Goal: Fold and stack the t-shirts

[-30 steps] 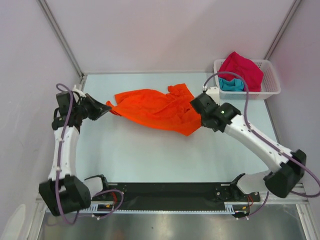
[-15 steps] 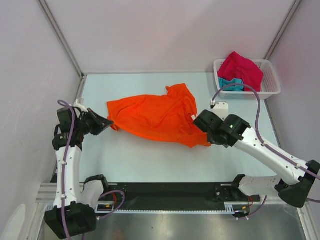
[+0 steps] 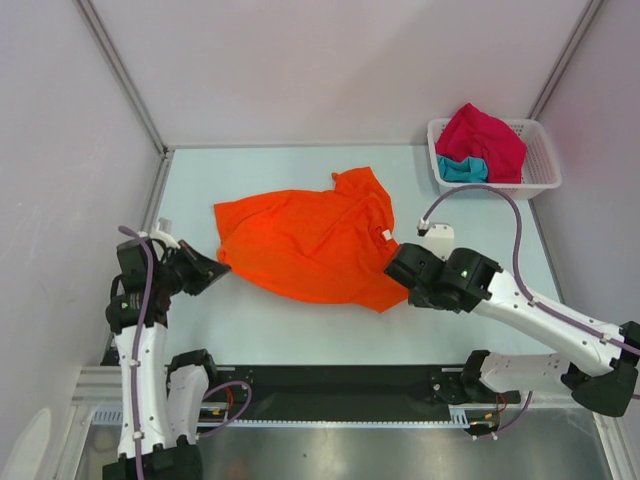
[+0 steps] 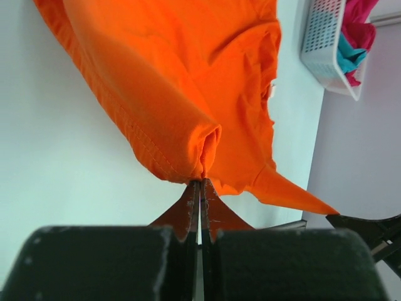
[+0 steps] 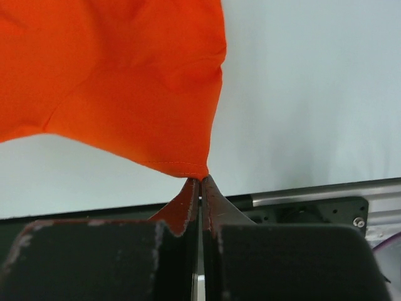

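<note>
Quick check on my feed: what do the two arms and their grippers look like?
Left arm and right arm: white links, black joint housings, a purplish cable looping along each. Left gripper and right gripper: black blocky bodies, thin tapered fingers with scuffed pale edges.

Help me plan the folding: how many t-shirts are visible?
3: orange t-shirt on the table; crimson-pink t-shirt and teal t-shirt in the white basket. Others may hide beneath.
</note>
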Available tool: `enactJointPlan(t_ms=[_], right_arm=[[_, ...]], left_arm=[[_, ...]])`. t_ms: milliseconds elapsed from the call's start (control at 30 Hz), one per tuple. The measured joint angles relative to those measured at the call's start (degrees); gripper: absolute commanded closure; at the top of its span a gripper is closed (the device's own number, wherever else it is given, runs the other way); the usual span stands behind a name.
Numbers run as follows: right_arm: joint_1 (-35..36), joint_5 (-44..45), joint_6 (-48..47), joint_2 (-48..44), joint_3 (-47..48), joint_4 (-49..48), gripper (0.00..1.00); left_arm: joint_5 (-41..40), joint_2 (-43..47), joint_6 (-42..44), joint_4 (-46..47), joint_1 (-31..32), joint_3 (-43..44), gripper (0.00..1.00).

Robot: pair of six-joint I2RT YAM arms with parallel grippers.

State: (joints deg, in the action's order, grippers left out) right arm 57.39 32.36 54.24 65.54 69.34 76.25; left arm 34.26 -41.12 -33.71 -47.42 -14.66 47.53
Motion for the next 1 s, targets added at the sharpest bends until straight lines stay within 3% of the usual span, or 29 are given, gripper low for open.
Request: enactJointPlan(t_ms=[67,133,200,267,333,367,467,733,867,1000], right_arm=[[0.87,-0.98,1.60,-1.20,-1.18,0.11,1.00],[1.05,-1.44,2.75,-1.84,-1.66,0.33,1.00],[1.05,-1.44,3.23,-1.84,-1.68,0.37,0.92],[1.05,-1.40,3.50,-1.70,-1.68,0.37,0.75],[1.07,-1.40,3.76,-1.53,-1.68,0.37,0.71],[1.11,-1.40,3.74,-1.46,-1.70,0.42,0.64],[1.14,-1.38,3.69,-1.33,-1.70,0.42,0.54],[1.09,-0.26,3.50,-1.36,-1.68,0.42,0.47],[-2.12,0.90,-1.20,-0.46,-2.03,-1.51,0.47],[-11.21,-0.85,-11.30,5.14,-2.60,-12.37,0.47]], left_arm=[[-0.48,1.79,0.17,-0.81,0.00,-2.73,1.00],[-0.68,2.58,0.13,-1.42,0.00,-5.53,0.92],[-0.87,3.10,-0.02,-1.81,-0.02,-7.30,0.51],[-1.42,3.23,-0.35,-1.99,-0.04,-8.13,0.27],[-2.43,3.78,-0.74,-2.01,-0.11,-8.11,0.18],[-3.02,4.13,-0.79,-2.08,-0.13,-8.02,0.11],[-5.03,4.46,-0.70,-3.06,-0.13,-7.17,0.07],[-9.09,2.86,-1.22,-2.08,-0.15,-4.76,0.00],[-7.96,-6.01,-2.49,3.45,-0.15,-1.51,0.01],[-6.38,-17.03,-2.86,9.46,-0.15,2.29,0.00]])
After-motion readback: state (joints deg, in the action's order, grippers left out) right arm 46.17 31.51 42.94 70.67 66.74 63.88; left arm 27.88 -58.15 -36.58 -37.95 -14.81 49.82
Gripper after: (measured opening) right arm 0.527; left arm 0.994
